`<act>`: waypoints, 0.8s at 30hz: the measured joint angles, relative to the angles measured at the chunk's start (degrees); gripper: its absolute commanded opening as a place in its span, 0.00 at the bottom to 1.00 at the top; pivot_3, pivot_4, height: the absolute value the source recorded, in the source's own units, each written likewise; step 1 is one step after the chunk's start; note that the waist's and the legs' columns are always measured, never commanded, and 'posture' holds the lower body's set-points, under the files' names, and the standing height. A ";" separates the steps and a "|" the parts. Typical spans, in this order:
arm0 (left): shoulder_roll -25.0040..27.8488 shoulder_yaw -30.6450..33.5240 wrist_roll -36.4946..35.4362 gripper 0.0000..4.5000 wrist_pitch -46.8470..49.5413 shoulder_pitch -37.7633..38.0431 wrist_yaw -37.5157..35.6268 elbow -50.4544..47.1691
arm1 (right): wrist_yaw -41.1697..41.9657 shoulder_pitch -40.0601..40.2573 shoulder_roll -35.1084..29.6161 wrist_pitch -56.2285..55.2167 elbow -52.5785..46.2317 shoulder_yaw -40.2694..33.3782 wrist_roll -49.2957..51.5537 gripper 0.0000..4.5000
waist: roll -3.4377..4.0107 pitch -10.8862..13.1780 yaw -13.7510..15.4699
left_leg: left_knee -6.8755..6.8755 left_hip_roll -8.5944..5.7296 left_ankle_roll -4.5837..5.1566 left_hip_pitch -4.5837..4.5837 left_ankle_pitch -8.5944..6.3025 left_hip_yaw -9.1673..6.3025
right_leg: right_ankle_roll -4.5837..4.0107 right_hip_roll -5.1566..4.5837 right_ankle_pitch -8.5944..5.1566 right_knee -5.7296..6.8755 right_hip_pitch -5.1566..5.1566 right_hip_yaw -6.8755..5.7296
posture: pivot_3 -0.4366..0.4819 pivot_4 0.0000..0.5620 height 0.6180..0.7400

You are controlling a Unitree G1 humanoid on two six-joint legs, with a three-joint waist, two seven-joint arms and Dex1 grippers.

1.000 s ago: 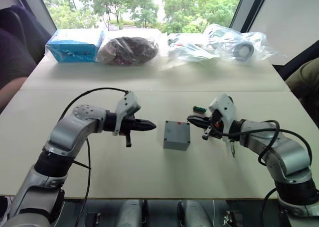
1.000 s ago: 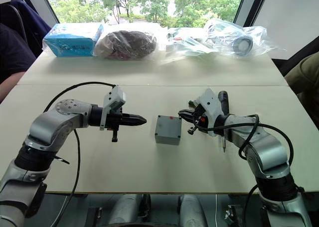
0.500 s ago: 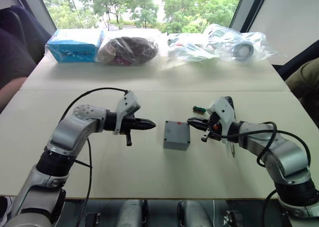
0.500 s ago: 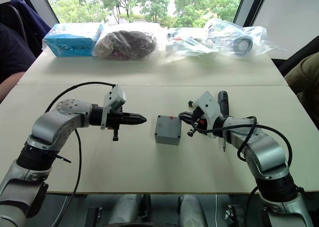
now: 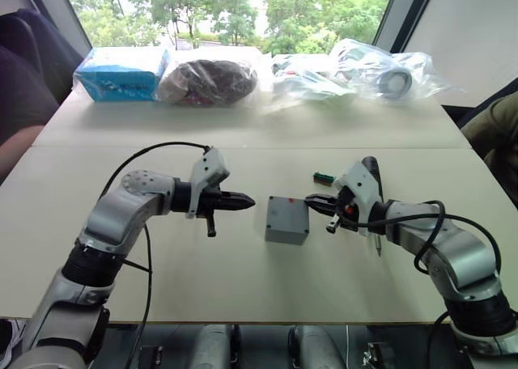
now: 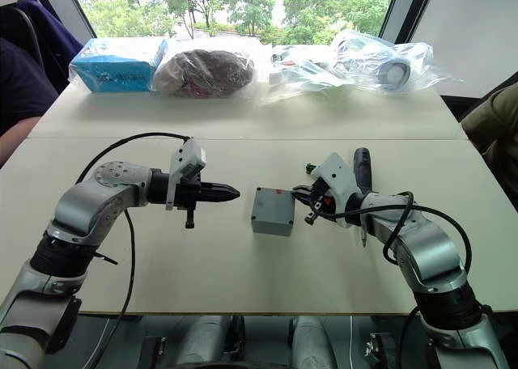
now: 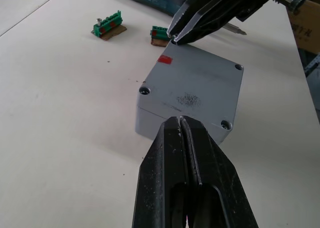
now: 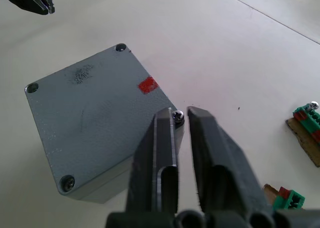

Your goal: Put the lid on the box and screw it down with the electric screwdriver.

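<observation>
Now lid (image 7: 192, 90) on box (image 5: 286, 230), mid tabletop (image 5: 243, 280). Right end effector (image 8: 181, 122) slightly parted, empty, tips at far-right corner screw (image 8: 177, 115). Left end effector (image 5: 247, 200) closed, empty, just left of box. Electric screwdriver (image 6: 361, 165) right of box.

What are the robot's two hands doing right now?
Left gripper: shut, holding nothing.
Right gripper: open a little, fingertips around a screw at the lid's corner.
</observation>
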 measured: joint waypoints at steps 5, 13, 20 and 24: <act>-0.26 0.00 0.25 0.00 0.00 -0.01 0.01 0.01 | -0.29 -0.05 0.02 0.09 0.23 -0.41 0.14 0.81 | 0.00 0.00 0.01 | 0.00 0.00 -0.01 0.00 0.00 0.00 | 0.00 0.00 0.00 0.00 0.00 0.00 | 0.48 0.27 1.00; -1.59 0.02 0.18 0.00 0.12 -2.50 -0.12 -0.01 | -4.93 -10.09 1.01 14.10 1.81 -12.25 8.49 0.98 | 0.00 0.00 -0.02 | 0.00 0.00 -0.05 0.00 0.03 0.00 | 0.00 -0.01 0.00 0.03 -0.01 0.00 | 0.48 0.27 1.00; -2.69 -0.85 0.17 0.00 -0.13 -5.51 -1.72 -0.40 | -6.54 -22.98 -10.23 32.82 11.82 -17.29 11.08 0.98 | 0.02 0.01 0.02 | -0.03 0.00 0.05 0.00 -0.03 0.04 | -0.01 -0.02 0.00 -0.03 -0.01 0.03 | 0.48 0.27 1.00; -3.70 -1.87 -0.85 0.00 -0.76 -6.07 -2.53 -3.34 | -4.38 -24.64 -18.56 41.57 21.29 -12.75 11.31 0.98 | -0.04 -0.02 -0.10 | -0.05 0.00 0.11 0.02 -0.06 0.05 | -0.01 -0.04 0.00 -0.09 0.03 0.06 | 0.48 0.27 1.00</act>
